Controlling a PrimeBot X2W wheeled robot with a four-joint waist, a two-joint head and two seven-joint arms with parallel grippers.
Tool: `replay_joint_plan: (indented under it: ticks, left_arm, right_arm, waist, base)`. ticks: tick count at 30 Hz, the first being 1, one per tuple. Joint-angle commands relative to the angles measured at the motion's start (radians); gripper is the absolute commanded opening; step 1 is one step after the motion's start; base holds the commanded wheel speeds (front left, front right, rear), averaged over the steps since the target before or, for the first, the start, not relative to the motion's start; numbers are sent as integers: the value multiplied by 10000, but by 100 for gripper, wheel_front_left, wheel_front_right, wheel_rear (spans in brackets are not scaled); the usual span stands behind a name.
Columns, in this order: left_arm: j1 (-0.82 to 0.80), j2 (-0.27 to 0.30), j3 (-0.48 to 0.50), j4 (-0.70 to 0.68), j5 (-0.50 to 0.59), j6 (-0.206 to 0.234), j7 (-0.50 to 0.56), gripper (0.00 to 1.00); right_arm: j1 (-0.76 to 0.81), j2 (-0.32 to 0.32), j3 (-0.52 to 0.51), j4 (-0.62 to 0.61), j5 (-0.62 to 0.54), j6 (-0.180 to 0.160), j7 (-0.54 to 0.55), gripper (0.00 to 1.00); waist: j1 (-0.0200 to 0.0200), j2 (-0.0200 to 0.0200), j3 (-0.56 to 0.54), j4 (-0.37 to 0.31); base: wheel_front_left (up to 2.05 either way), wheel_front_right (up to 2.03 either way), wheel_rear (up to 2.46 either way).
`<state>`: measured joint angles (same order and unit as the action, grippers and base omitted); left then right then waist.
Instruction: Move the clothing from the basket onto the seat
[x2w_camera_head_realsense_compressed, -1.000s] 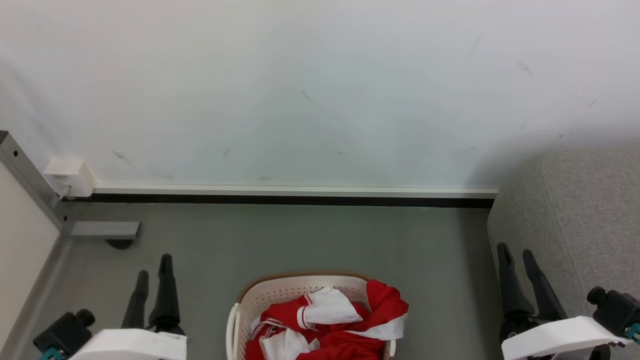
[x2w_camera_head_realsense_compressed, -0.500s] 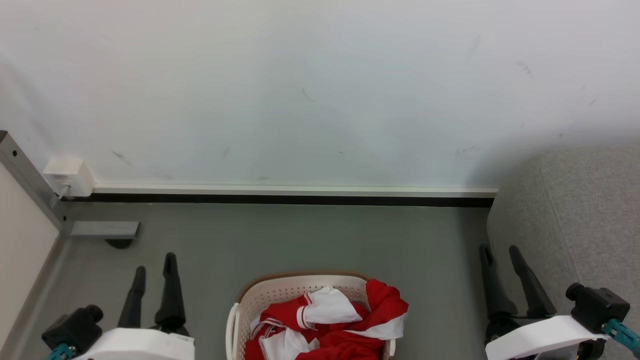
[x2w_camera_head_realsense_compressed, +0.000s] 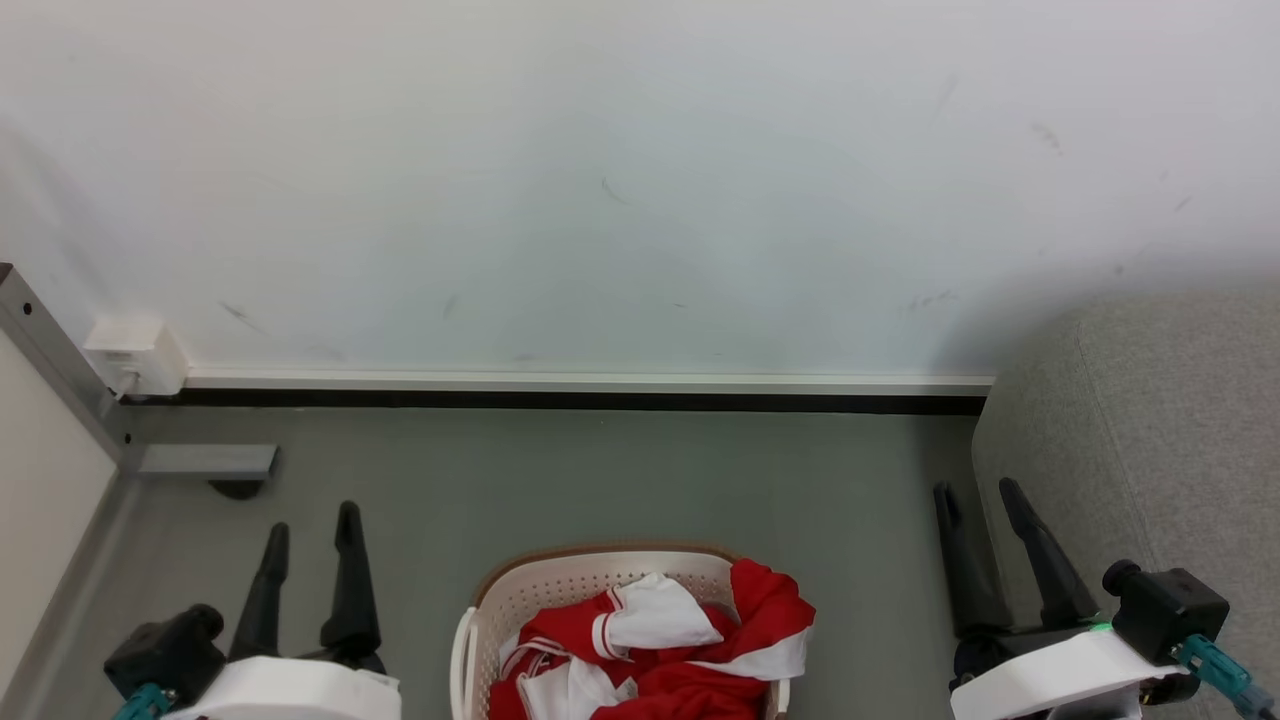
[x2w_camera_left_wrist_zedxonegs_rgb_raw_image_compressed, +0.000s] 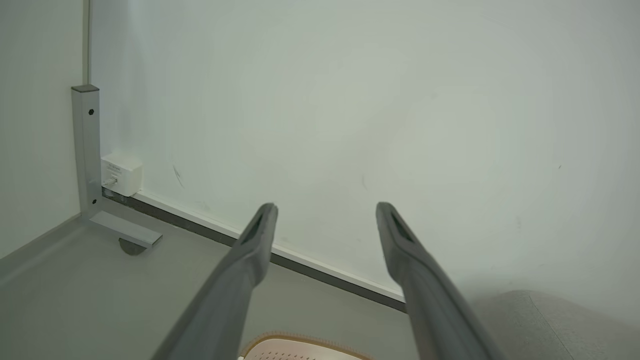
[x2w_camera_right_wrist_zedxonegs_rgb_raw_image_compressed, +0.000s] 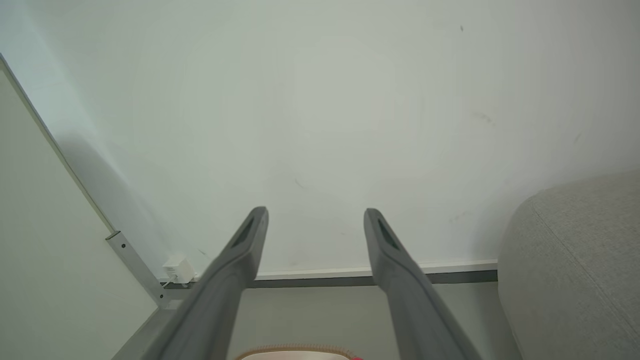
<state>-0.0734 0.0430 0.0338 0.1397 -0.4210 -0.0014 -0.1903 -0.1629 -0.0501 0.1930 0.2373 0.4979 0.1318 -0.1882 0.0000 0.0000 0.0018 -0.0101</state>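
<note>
Clothing (x2w_camera_head_realsense_compressed: 700, 685), crumpled red and white, in perforated oval basket (x2w_camera_head_realsense_compressed: 560, 588), rounded grey fabric seat (x2w_camera_head_realsense_compressed: 1180, 420), both jaws wide, empty

Near half of basket (x2w_camera_head_realsense_compressed: 556, 584) off-frame

a bare room corner with a few household things in it

a light-grey fabric sofa (x2w_camera_head_realsense_compressed: 1150, 420) and a cream laundry basket (x2w_camera_head_realsense_compressed: 560, 585) heaped with red and white clothing (x2w_camera_head_realsense_compressed: 690, 680) give it a homely side. the rest is plain: a scuffed white wall (x2w_camera_head_realsense_compressed: 640, 180) with a white skirting strip (x2w_camera_head_realsense_compressed: 600, 381), a smooth grey floor (x2w_camera_head_realsense_compressed: 600, 480), a small white wall box (x2w_camera_head_realsense_compressed: 135, 355), and a grey metal post (x2w_camera_head_realsense_compressed: 60, 370) edging a pale panel (x2w_camera_head_realsense_compressed: 40, 480), more like a partitioned test room than a lived-in home.
</note>
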Motion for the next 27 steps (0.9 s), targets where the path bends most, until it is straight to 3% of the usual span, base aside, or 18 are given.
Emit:
replay_joint_plan:
  ticks: [1,27]
  left_arm:
    - [-128,90,-10,-83,383,30,-80,100]
    - [-161,105,-152,-129,2293,253,-607,100]
  right_arm:
    - [-196,-19,47,-43,-229,-15,-107,100]
    - [-376,-9,486,-80,-1809,-19,-629,100]
  waist:
    - [0,0,-12,3]
    - [0,0,1,-48]
  base:
    - [0,0,0]
    - [0,0,0]
